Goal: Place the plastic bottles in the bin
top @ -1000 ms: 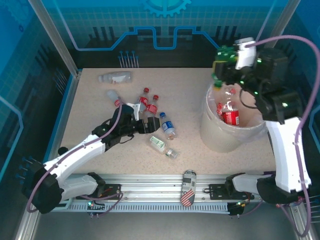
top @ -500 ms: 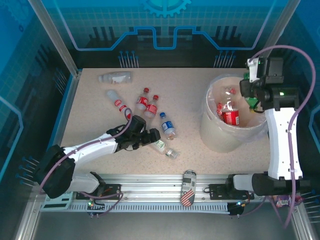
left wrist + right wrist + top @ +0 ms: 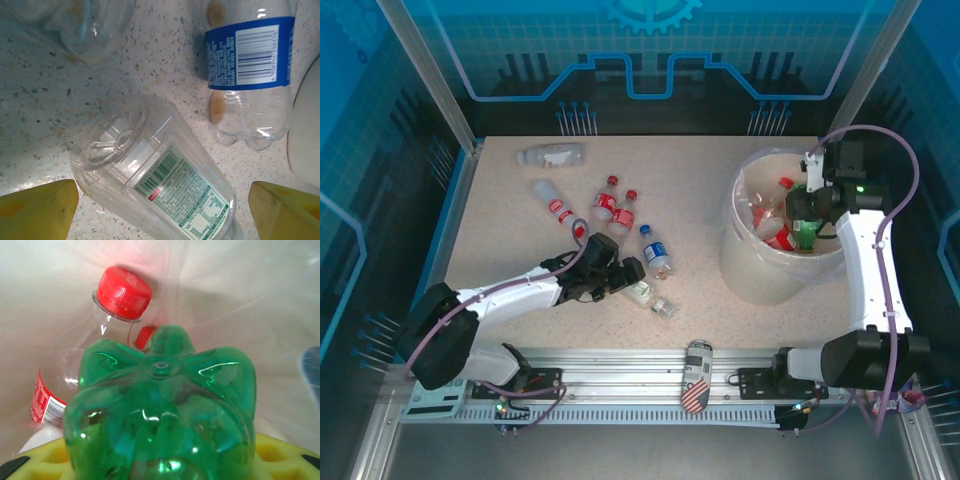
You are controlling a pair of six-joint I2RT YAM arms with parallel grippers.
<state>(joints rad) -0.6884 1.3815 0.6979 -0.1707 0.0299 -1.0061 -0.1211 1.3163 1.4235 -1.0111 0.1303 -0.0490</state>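
Left hand [image 3: 160, 212]: wide open, low over the desk [image 3: 490, 260], yellow fingers [image 3: 35, 210] either side of the pale bottle [image 3: 165, 185], not touching it. The bottle lies flat btwn them. Its long axis runs skew across the gap, w/ the base ahead & toward the left finger and the label end back toward the right finger. Blue bottle [image 3: 250, 75] lies just beyond the right finger, near but apart from the pale one. Likely a pre-grasp: closing as-is would prob. pinch the body on a slant, so a small wrist turn to square up looks wise. Thin plastic may squash or skid.

Right hand [image 3: 808, 212]: closed on the green bottle [image 3: 160, 410], hanging base-up inside the bin [image 3: 745, 270], neck down. A red-capped bottle [image 3: 122, 292] rests below & just beyond it vs the liner. Release looks due.

More bottles lie on the desk ahead of the left hand, well apart from the right, so the left arm is the nearer one for those.
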